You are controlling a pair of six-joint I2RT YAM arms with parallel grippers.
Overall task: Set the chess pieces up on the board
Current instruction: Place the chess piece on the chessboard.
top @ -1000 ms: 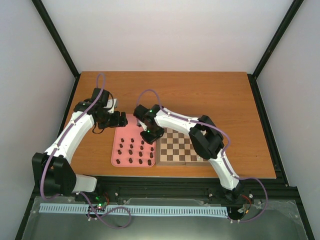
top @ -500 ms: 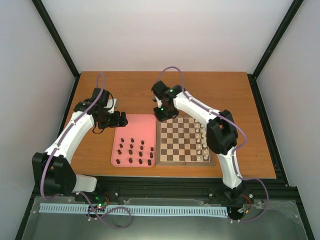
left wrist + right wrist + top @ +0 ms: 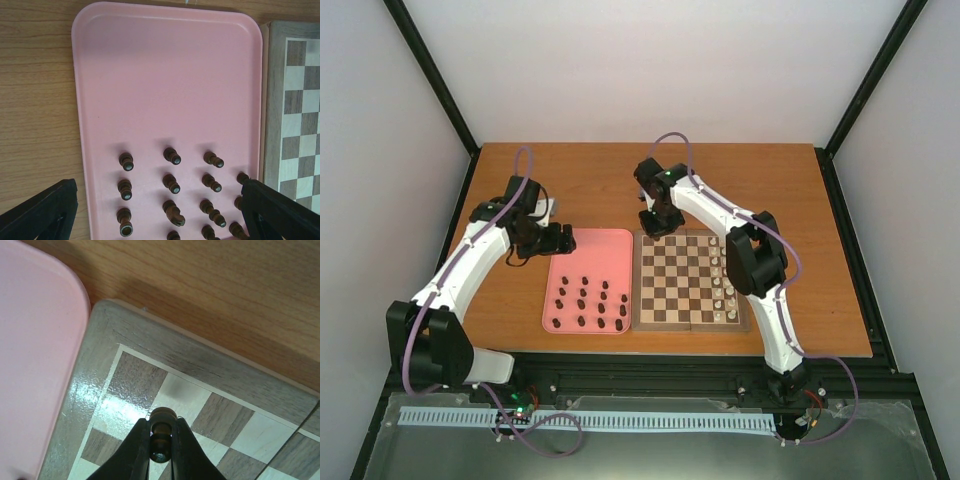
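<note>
The board (image 3: 685, 282) lies on the table right of a pink tray (image 3: 587, 250). Several dark chess pieces (image 3: 588, 304) stand on the tray's near half; they also show in the left wrist view (image 3: 172, 183). My right gripper (image 3: 656, 228) is shut on one dark chess piece (image 3: 162, 432) and holds it over the board's far left corner (image 3: 125, 385). My left gripper (image 3: 560, 238) hangs at the tray's far left corner, fingers (image 3: 45, 212) wide apart and empty. Cream-white pieces (image 3: 725, 285) stand along the board's right side.
The pink tray (image 3: 165, 100) has a bare far half. The wooden table (image 3: 740, 180) stretches behind the board. Black frame posts stand at the table's back corners.
My right gripper has moved from over the tray up and right to the board's far left corner, carrying a dark piece. The left arm has not moved.
</note>
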